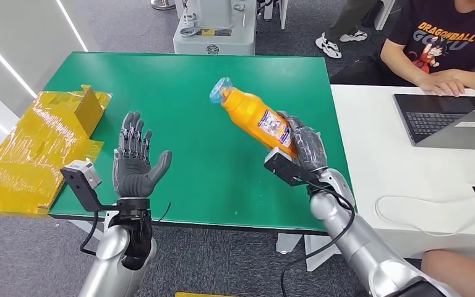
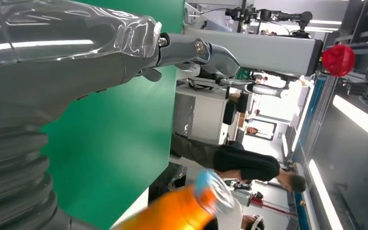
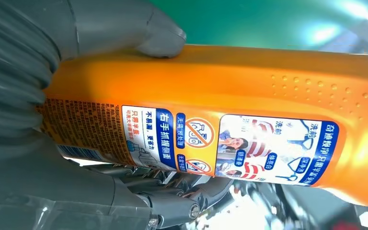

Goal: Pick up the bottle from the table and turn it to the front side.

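An orange bottle (image 1: 253, 115) with a clear blue cap and a blue-and-white label is held above the green table (image 1: 185, 93), tilted with its cap toward the far left. My right hand (image 1: 304, 150) grips its lower end. The right wrist view has the bottle (image 3: 249, 105) close up, its label with small pictures and print facing the camera, and my thumb (image 3: 148, 33) pressed on its side. My left hand (image 1: 136, 162) stands open over the table's near left, fingers spread and pointing up, holding nothing. The left wrist view catches the bottle (image 2: 182, 211) cap end.
A crumpled yellow cardboard box (image 1: 40, 145) lies on the table's left edge. A white desk (image 1: 408, 179) with a laptop (image 1: 451, 119) stands to the right, where a person (image 1: 445, 43) sits. A grey machine base (image 1: 213, 31) stands behind the table.
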